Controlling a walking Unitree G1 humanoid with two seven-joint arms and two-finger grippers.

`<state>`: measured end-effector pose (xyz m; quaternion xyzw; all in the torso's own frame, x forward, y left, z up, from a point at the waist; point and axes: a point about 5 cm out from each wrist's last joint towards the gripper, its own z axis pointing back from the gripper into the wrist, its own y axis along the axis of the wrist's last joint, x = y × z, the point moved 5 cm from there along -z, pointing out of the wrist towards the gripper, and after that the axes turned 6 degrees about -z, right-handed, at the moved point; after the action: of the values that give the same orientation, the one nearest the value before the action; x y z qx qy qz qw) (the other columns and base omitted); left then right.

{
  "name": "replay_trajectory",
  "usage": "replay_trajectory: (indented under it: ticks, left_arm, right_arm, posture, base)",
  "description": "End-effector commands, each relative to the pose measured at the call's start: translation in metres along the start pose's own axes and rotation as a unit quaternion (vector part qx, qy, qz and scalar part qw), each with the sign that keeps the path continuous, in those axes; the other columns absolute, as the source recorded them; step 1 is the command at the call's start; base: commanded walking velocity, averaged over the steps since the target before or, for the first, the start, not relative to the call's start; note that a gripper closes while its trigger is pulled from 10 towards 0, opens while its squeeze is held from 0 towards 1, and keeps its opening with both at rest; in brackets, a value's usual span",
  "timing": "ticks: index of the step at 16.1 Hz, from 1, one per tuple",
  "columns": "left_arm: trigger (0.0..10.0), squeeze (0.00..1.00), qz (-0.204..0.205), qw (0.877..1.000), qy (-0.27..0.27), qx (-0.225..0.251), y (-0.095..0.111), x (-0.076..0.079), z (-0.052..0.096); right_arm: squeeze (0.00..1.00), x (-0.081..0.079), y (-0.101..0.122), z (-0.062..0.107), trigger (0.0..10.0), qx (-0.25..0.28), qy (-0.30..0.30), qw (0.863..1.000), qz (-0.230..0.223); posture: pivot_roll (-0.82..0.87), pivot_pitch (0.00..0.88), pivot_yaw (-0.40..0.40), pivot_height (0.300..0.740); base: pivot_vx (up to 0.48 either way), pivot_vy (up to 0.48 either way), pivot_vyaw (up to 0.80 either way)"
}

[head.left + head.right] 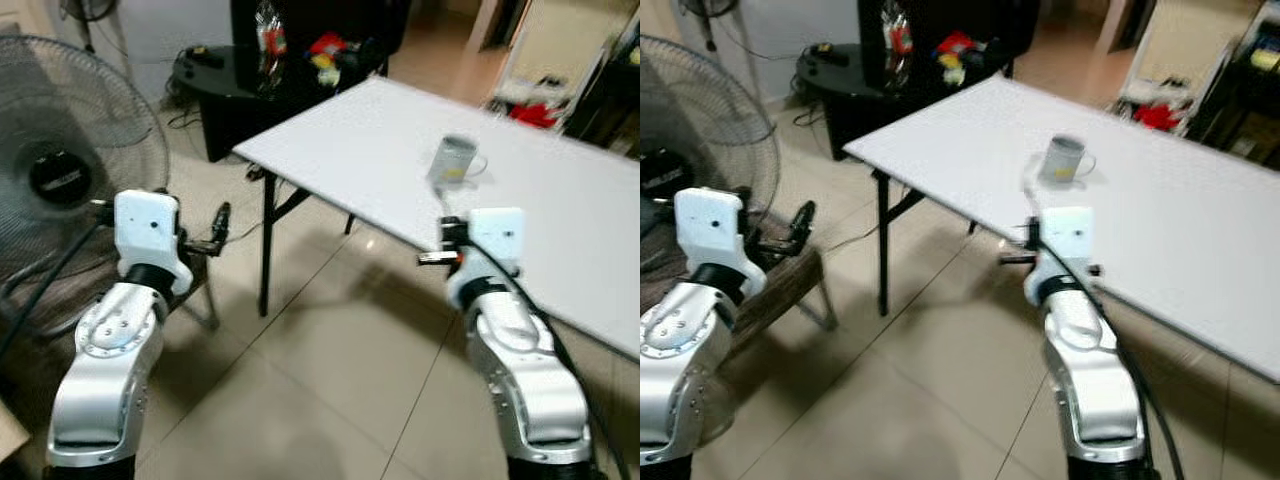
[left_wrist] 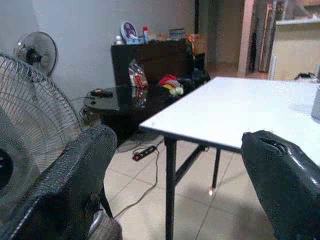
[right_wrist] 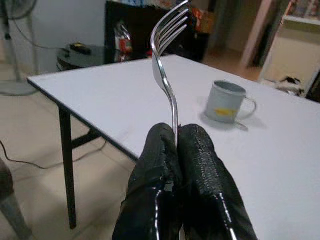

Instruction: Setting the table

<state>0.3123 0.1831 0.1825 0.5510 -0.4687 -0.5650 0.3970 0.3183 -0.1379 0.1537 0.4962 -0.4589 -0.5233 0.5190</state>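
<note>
The right gripper (image 3: 176, 135) is pinching a fork (image 3: 167, 60) by its handle, tines up, at the near edge of the white table (image 1: 560, 230). A grey mug (image 3: 227, 102) is standing on the table beyond. The left gripper (image 2: 175, 165) is gaping wide beside a fan (image 1: 60, 150), holding nothing. The fork's lower handle is hidden between the fingers (image 3: 200, 165).

A white folding table (image 1: 380, 160) on black legs carries 1 grey mug (image 1: 455, 162).

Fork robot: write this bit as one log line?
right gripper: shut on fork | left gripper: open | mug: on table
</note>
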Motion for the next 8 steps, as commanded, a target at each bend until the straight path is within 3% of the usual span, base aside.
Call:
replay_trajectory:
  ticks: [1, 3, 8]
  left_arm:
    - [10.0, 0.00, -0.001, 1.000, -0.007, 0.004, 0.0012, 0.0060, -0.0026]
    - [10.0, 0.00, -0.005, 1.000, -0.014, 0.005, 0.0019, 0.0085, -0.0030]
    - [10.0, 0.00, -0.011, 1.000, -0.019, 0.007, 0.0026, 0.0088, -0.0042]
  right_arm:
    - [0.00, 0.0058, 0.0056, -0.0012, 10.0, 0.011, -0.002, 1.000, 0.004]
    - [0.00, 0.0064, 0.0039, -0.0016, 10.0, 0.009, -0.001, 1.000, -0.007]
    - [0.00, 0.0056, 0.0033, -0.0021, 10.0, 0.009, -0.001, 1.000, -0.018]
  posture:
    - [0.17, 0.000, -0.050, 0.740]
    - [0.17, 0.000, -0.052, 0.740]
    - [0.17, 0.000, -0.046, 0.740]
  base:
    - [0.382, 0.000, 0.00]
    - [0.390, 0.000, 0.00]
    - [0.406, 0.000, -0.68]
